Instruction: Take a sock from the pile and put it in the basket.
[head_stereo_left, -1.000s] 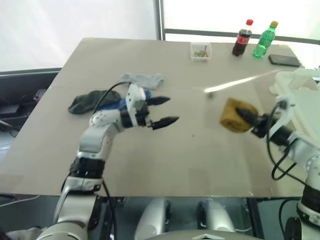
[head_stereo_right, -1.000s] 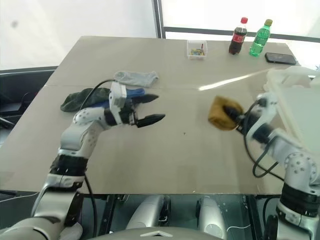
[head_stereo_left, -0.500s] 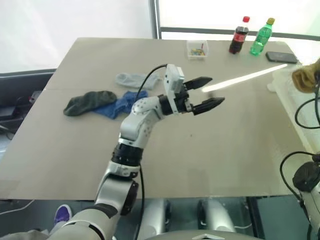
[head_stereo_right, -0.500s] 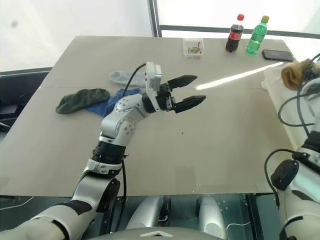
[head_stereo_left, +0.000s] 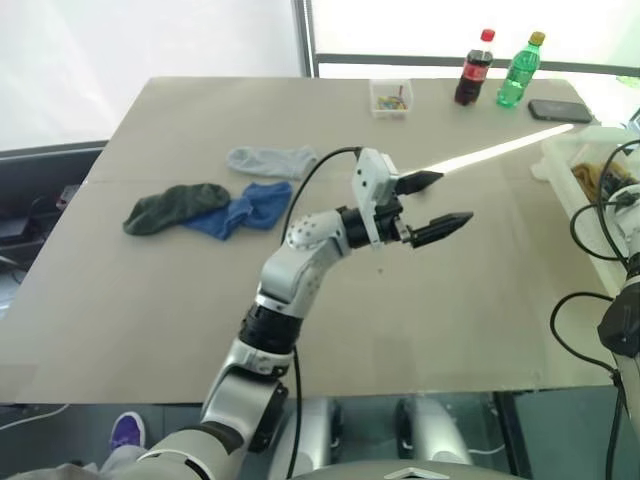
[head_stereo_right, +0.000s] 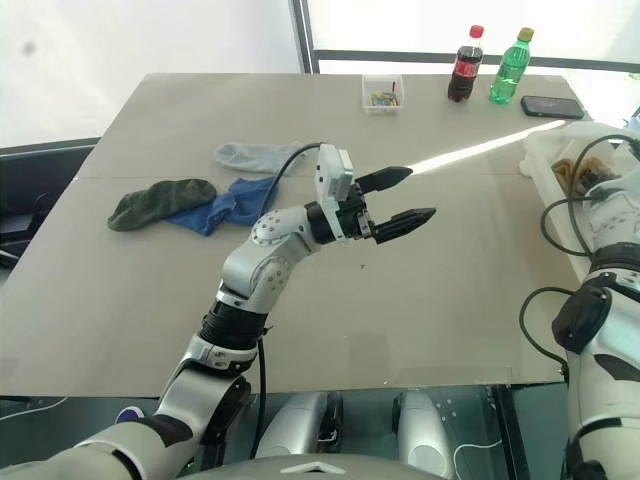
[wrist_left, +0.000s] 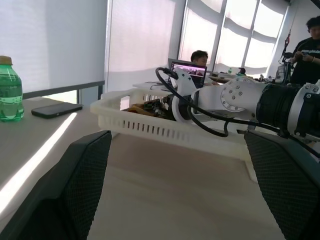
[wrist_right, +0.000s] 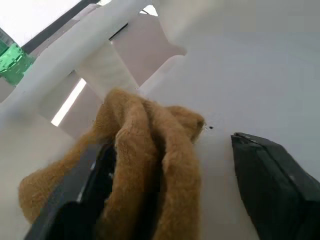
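Observation:
The mustard-yellow sock (wrist_right: 150, 150) lies crumpled inside the white basket (wrist_left: 150, 125) at the table's right edge. It drapes over one finger (wrist_right: 75, 200) of my right gripper (wrist_right: 170, 145), which is open; the other finger stands well apart from the sock. In the right eye view the sock (head_stereo_right: 566, 170) shows as a brown patch in the basket (head_stereo_right: 540, 150). The pile is left of the table's centre: a grey sock (head_stereo_left: 270, 160), a blue sock (head_stereo_left: 250, 208) and a dark green sock (head_stereo_left: 165, 205). My left gripper (head_stereo_left: 452, 198) hovers open and holding nothing above the table's middle, pointing toward the basket.
A small clear box (head_stereo_left: 391, 99), a cola bottle (head_stereo_left: 468, 70), a green bottle (head_stereo_left: 514, 72) and a dark phone (head_stereo_left: 555, 110) stand along the table's far edge. Cables hang by my right arm. Two people (wrist_left: 200, 57) sit and stand beyond the basket.
My right gripper carried the yellow sock to the right, into the basket, and opened. My left gripper swung right, from beside the pile to above the table's middle.

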